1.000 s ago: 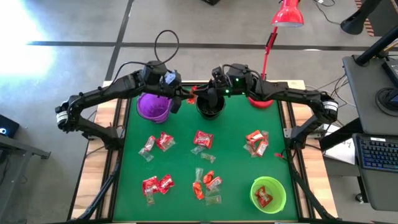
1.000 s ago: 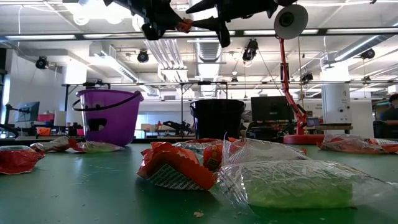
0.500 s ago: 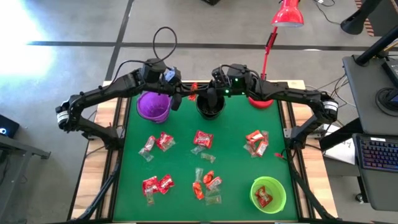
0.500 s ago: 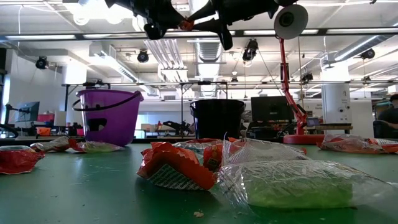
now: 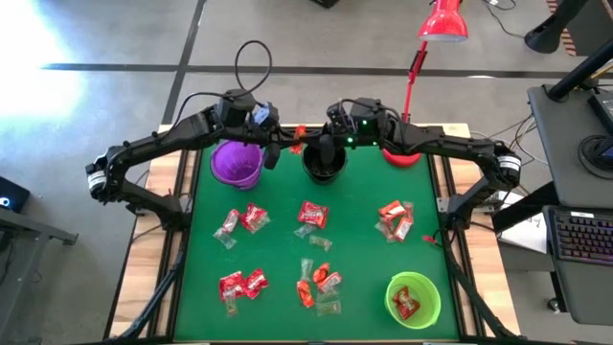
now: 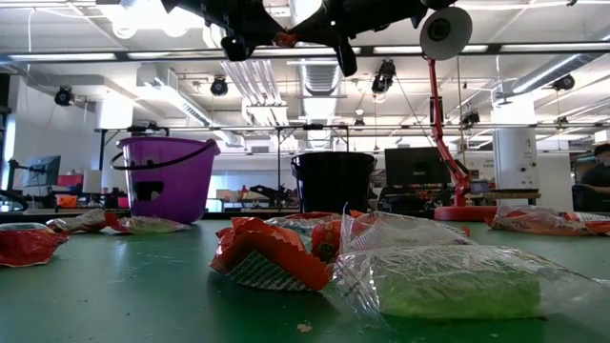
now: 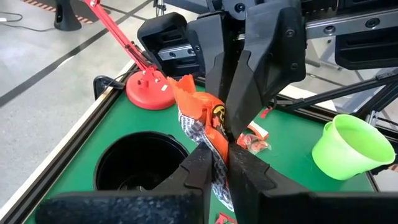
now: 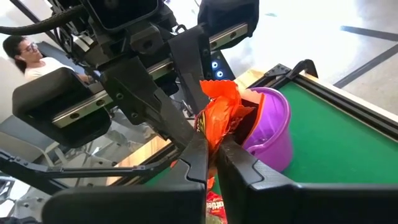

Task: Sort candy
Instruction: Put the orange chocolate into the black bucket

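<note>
Pinching one candy (image 7: 205, 118) between both grippers

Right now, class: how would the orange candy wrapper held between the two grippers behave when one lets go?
The orange candy wrapper looks crumpled and thin, so it probably flops. It is small beside the black cup, so likely light.

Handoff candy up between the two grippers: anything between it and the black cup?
Nothing visible. The orange-red candy is pinched from opposite sides by the left gripper and the right gripper, above the table between the purple cup and the black cup. The black cup's mouth is open, only air between.
</note>
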You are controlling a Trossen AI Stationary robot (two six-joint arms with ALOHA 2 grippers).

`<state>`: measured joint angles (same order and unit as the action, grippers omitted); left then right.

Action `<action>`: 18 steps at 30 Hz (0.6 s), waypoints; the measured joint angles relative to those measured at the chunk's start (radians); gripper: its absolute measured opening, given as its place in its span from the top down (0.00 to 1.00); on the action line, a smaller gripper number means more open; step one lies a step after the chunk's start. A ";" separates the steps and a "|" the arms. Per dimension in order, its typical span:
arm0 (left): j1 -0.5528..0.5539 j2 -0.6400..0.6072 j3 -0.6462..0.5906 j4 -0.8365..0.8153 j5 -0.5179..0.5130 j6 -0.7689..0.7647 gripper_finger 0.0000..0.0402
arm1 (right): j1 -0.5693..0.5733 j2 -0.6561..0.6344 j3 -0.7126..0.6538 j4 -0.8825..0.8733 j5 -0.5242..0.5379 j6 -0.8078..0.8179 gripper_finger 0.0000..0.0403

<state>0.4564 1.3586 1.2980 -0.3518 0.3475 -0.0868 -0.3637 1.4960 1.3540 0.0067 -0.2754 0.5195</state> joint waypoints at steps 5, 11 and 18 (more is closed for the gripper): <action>0.000 0.000 0.000 0.013 -0.002 0.000 0.85 | -0.003 -0.001 0.000 -0.001 0.014 -0.004 0.98; 0.000 0.000 0.007 0.012 -0.005 0.008 0.76 | -0.017 -0.001 0.000 -0.016 0.014 -0.005 0.98; 0.002 -0.004 0.067 -0.008 0.004 0.034 0.69 | -0.056 0.003 -0.003 -0.164 0.052 -0.024 0.98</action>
<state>0.4587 1.3548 1.3650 -0.3594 0.3512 -0.0529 -0.4193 1.4986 1.3506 -0.1576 -0.2235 0.4958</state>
